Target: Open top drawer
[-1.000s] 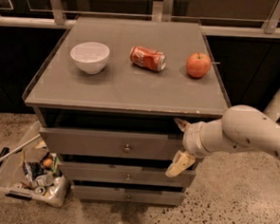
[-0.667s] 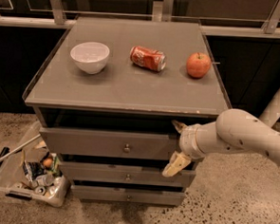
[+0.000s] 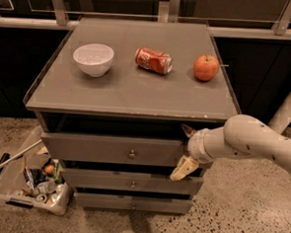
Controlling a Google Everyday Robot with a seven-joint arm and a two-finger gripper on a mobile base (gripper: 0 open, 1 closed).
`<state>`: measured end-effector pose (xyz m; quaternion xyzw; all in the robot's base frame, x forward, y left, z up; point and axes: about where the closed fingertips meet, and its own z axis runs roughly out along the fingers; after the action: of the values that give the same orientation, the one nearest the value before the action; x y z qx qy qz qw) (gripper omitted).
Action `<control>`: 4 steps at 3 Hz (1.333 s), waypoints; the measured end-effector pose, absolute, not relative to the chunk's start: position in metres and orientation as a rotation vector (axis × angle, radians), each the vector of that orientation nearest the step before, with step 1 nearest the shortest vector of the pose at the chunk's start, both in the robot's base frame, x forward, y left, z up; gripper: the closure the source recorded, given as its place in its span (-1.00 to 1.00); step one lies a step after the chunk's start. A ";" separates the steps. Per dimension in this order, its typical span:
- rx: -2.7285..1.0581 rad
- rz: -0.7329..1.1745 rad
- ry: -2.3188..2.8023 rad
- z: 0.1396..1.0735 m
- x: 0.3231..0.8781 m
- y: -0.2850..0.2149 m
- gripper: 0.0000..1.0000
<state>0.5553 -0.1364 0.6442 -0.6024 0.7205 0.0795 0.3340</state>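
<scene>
The top drawer is the tallest of three grey fronts in the cabinet, with a small round knob at its middle. Its front stands slightly out from the dark gap under the cabinet top. My gripper is at the right end of this front, on a white arm reaching in from the right. Its fingers are apart: a dark upper one is at the front's top edge and a cream lower one is at its bottom edge. Two slimmer drawers sit below.
On the cabinet top stand a white bowl, a red can lying on its side, and an apple. A clear bin of trash sits on the floor at the lower left. A white pole rises at the right.
My gripper and arm have shifted slightly to the left along the top drawer's right end. The drawer front has not visibly moved.
</scene>
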 end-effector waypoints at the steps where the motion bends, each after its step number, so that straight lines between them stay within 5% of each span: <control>1: -1.573 0.208 1.881 0.644 0.555 -0.136 -0.62; 4: -1.614 0.288 1.834 0.654 0.535 -0.129 0.78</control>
<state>0.5355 -0.1289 0.6537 -0.6183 0.7027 0.1104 0.3344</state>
